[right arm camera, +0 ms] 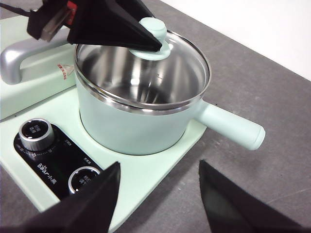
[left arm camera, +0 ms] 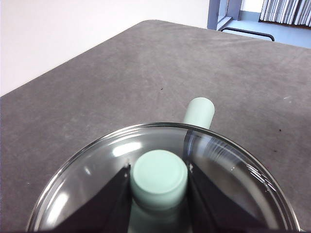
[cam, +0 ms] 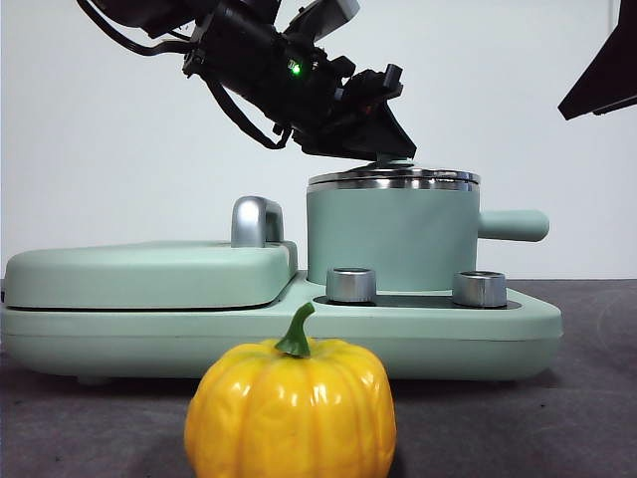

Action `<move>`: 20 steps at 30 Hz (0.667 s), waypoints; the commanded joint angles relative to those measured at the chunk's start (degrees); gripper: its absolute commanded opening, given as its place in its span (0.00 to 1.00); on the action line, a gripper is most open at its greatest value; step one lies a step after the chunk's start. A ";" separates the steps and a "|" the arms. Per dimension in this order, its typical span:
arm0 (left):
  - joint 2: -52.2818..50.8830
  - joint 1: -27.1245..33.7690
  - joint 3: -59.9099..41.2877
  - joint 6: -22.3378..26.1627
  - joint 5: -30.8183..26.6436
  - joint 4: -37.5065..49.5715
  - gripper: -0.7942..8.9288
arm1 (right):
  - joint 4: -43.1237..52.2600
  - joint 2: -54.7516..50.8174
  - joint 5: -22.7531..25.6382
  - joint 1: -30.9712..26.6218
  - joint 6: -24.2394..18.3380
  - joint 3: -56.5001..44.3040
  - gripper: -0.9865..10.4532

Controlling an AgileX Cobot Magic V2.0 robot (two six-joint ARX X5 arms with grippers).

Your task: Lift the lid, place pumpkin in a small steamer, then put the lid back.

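Left gripper [left arm camera: 159, 177] pinches the knob of the lid [right arm camera: 146, 68], seated on the small steamer [cam: 390, 239]; right gripper [right arm camera: 158, 194] hangs spread nearby; the pumpkin [cam: 291, 408] sits on the table in front

Bright even indoor light, soft shadows, white glare streaks on the lid [left arm camera: 97, 165] glass and steel rim, pumpkin [cam: 291, 410] glossy, sharp focus

The black control panel [right arm camera: 51, 162] on the mint-green cooker base [right arm camera: 146, 177] carries a white brand word beside its upper dial [right arm camera: 35, 132]; it seems to read "Bear", with small characters after it too blurred to read. A small red label [right arm camera: 63, 71] near the grill cover is illegible.
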 commanded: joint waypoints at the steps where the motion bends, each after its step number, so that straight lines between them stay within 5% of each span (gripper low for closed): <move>1: 1.22 -0.55 1.38 -0.33 -0.68 0.81 0.10 | 0.55 0.22 -0.04 0.33 1.01 1.14 0.31; 20: -4.61 -0.33 1.38 -0.35 -1.60 2.10 0.10 | 0.52 0.22 -0.09 0.35 1.01 1.14 0.31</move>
